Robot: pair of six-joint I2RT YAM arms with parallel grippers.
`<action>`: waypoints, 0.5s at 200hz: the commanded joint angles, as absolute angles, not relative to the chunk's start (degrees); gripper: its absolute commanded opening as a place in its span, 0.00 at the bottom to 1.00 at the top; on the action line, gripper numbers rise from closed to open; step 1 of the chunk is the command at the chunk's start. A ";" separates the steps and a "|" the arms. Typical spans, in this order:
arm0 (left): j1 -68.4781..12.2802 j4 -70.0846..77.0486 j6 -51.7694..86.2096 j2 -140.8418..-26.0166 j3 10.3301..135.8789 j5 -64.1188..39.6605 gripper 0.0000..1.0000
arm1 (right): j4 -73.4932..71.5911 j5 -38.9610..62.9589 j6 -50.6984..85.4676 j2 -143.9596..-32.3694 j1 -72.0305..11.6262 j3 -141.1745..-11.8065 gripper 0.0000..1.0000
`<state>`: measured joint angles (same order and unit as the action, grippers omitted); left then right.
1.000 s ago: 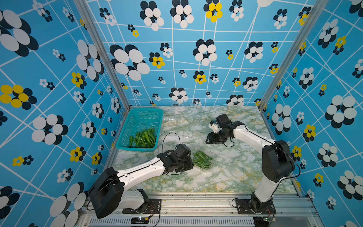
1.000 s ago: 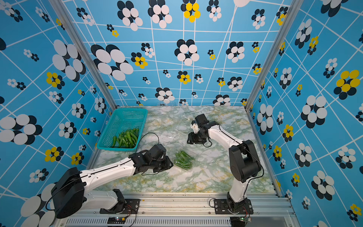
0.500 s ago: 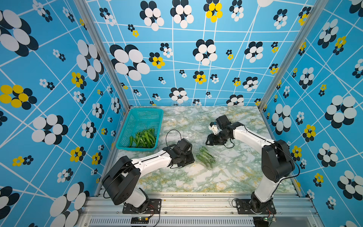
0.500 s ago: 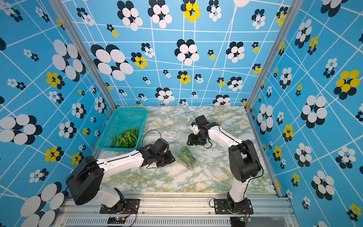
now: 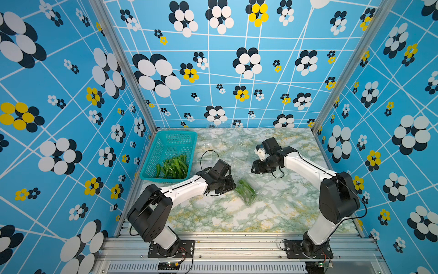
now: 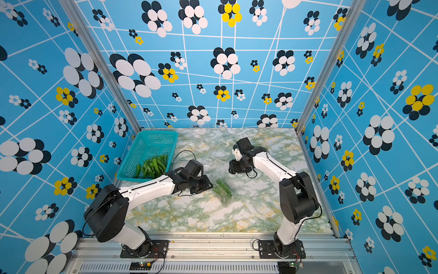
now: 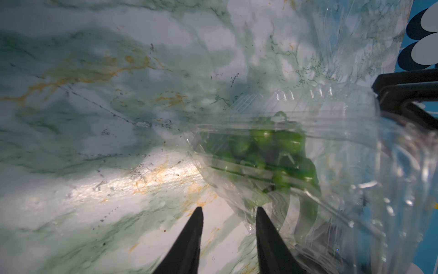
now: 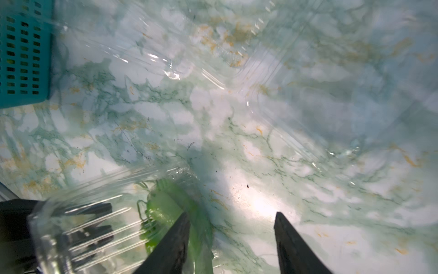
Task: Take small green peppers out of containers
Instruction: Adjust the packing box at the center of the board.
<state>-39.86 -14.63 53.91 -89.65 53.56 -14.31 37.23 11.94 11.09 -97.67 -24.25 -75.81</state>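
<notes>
A clear container (image 5: 247, 193) of small green peppers (image 5: 244, 189) lies slantwise mid-table in both top views (image 6: 224, 191). My left gripper (image 5: 232, 187) sits just to its left, low over the table. In the left wrist view that gripper (image 7: 229, 208) is open, with bare table between the fingers and the crinkly plastic (image 7: 320, 166) against one finger's side. My right gripper (image 5: 254, 168) hovers behind the container, apart from it. In the right wrist view it (image 8: 232, 213) is open over bare table, with the peppers (image 8: 166, 206) beside one finger.
A teal basket (image 5: 176, 133) at the back left holds a pile of green peppers (image 5: 174, 166). An empty clear container (image 5: 240, 151) lies open behind the right gripper, and another clear one (image 5: 206, 143) lies beside the basket. Blue patterned walls close in three sides.
The container of peppers has swung from lying crosswise to slanting and slid a little right. The left arm has drawn in at its base. The right arm has barely moved.
</notes>
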 commanded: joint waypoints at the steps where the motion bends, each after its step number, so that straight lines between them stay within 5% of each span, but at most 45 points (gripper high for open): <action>1: -39.05 -14.41 52.25 -90.74 56.15 -15.43 0.41 | 40.15 9.09 9.07 -92.85 -24.50 -79.86 0.61; 100: -38.31 -17.49 49.50 -97.15 65.23 -17.30 0.42 | 51.89 19.43 5.62 -89.14 -26.17 -77.28 0.63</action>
